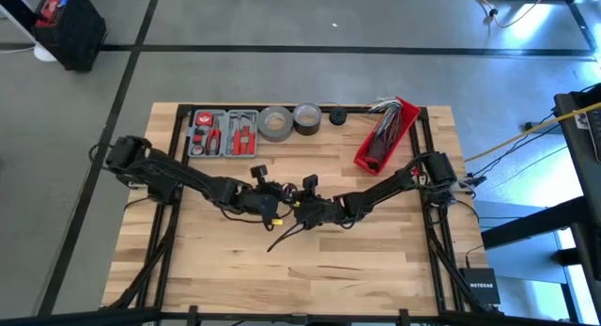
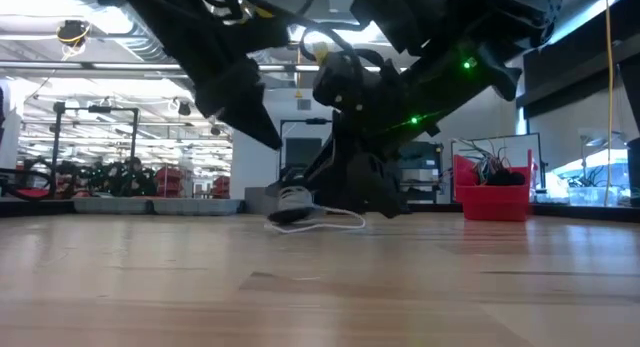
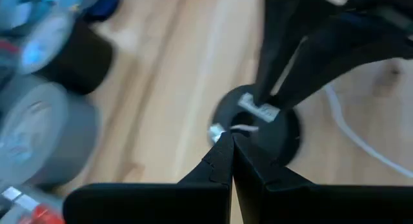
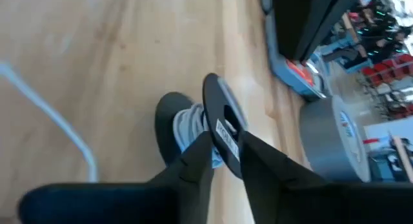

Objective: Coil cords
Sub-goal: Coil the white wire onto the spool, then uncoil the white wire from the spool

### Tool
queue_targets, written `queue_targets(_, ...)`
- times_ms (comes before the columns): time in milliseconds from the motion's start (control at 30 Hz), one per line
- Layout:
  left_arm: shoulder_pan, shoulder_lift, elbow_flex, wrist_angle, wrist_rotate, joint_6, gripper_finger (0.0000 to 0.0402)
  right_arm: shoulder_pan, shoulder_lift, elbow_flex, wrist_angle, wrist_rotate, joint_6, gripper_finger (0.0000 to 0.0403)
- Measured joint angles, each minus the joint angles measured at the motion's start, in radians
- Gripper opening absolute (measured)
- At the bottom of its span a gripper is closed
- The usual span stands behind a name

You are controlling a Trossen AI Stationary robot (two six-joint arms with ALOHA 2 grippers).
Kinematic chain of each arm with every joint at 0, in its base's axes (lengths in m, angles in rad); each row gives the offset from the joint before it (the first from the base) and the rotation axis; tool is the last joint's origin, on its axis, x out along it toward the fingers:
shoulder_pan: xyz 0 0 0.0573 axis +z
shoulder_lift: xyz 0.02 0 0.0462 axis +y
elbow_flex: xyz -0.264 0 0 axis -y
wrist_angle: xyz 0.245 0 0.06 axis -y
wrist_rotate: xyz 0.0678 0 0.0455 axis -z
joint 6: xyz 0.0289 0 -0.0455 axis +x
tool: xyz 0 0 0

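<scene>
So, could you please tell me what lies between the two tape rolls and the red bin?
In the high view, only a small black round piece sits between the tape rolls and the red bin.
</scene>
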Motion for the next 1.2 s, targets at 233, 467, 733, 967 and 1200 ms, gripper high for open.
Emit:
queue_targets(233,0.017,0.045,-0.001,0.063,0.153,0.066,0.0,0.014,0.0,0.0,-0.015,0.035,-0.001,0.0122)
queue_targets(467,0.007,0.055,0.0,0.063,0.158,0.095,0.0001,0.037,0.0,0.0,-0.041,0.118,-0.045,0.0126)
queue_targets(733,0.007,0.14,0.0,0.116,0.148,0.228,0.0077,0.034,0.0,0.0,-0.105,0.145,-0.02,0.0127)
queue_targets(967,0.005,0.174,0.0,0.117,0.087,0.388,0.0132,0.033,0.0,0.0,-0.165,0.171,0.004,0.0127)
queue_targets(1200,-0.023,0.173,0.0,0.144,-0.066,0.459,0.0135,0.033,0.0,0.0,-0.173,0.181,0.006,0.0127)
